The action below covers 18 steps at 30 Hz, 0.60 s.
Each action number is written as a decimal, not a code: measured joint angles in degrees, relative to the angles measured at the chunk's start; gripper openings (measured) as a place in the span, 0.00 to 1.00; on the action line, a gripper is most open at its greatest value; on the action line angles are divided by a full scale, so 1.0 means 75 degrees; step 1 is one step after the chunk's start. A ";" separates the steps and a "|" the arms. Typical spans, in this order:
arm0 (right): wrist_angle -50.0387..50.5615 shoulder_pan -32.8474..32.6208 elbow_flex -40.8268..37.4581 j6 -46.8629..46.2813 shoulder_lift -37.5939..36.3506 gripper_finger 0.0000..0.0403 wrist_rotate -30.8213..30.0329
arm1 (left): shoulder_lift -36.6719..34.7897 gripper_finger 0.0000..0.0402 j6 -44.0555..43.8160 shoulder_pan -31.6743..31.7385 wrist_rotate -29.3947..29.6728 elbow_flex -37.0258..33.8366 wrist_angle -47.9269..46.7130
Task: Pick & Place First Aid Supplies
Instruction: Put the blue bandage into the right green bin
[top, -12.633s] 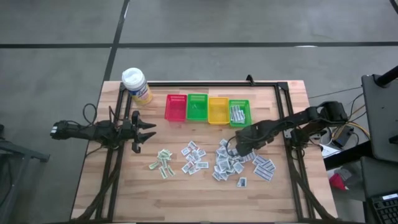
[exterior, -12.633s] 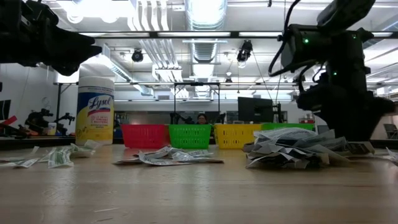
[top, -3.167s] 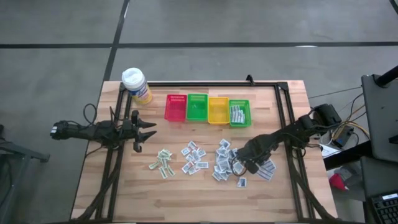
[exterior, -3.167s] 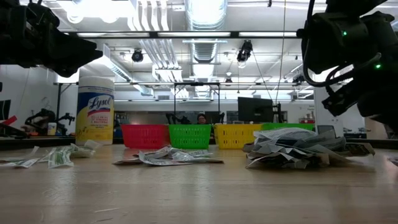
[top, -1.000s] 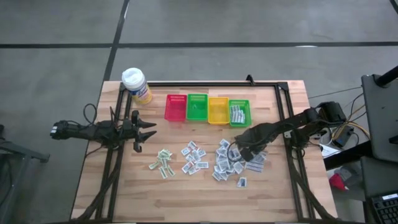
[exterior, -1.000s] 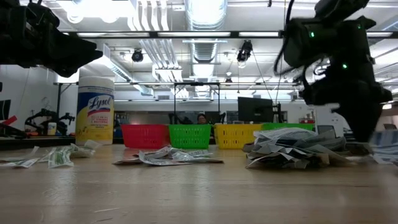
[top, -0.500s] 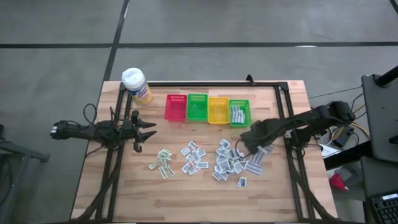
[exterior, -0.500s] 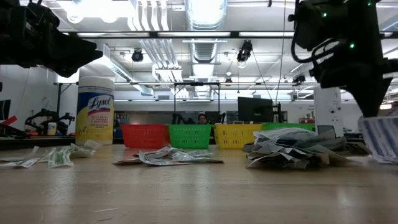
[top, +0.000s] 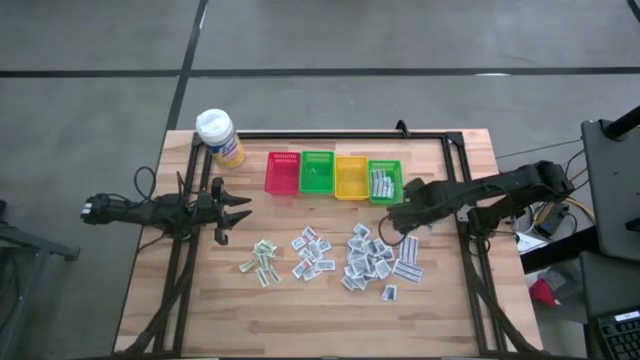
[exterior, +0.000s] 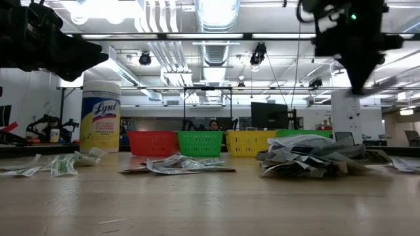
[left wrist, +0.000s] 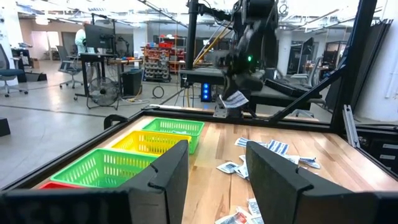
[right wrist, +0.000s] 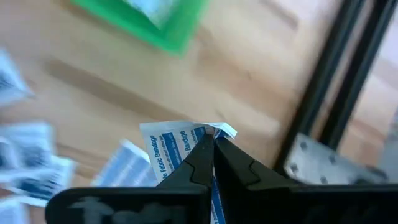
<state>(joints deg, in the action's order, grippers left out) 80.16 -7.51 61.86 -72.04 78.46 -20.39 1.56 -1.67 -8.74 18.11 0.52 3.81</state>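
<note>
Now we see the right pincer (right wrist: 211,140) pinched on a white packet (right wrist: 174,149) printed "Fabric Bandage", right of centre by the green basket (top: 385,182); the left pincer (top: 235,209) waits spread, far left; the yellow bottle (exterior: 100,117) reads "Lysol"

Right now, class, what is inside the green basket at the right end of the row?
The green basket holds a few white packets with grey-blue print, lying against each other. Whatever lies under them is covered, so an exact count is not possible.
</note>
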 joint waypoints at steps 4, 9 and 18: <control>-0.0357 0.0003 0.0759 0.0719 -0.0027 0.02 -0.0533 | 0.0000 0.39 0.0000 0.0001 0.0000 0.0000 0.0000; -0.1175 0.0003 0.1582 0.2421 -0.0046 0.02 -0.0558 | 0.0000 0.39 0.0000 -0.0001 0.0000 0.0000 0.0000; -0.3083 0.0003 0.2265 0.5930 -0.0408 0.02 0.0346 | 0.0040 0.39 0.0096 -0.0001 0.0000 0.0001 -0.0003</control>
<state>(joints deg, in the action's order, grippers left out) 57.04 -7.49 78.85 -27.57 75.40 -17.80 1.86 -0.95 -8.75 18.11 0.53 3.79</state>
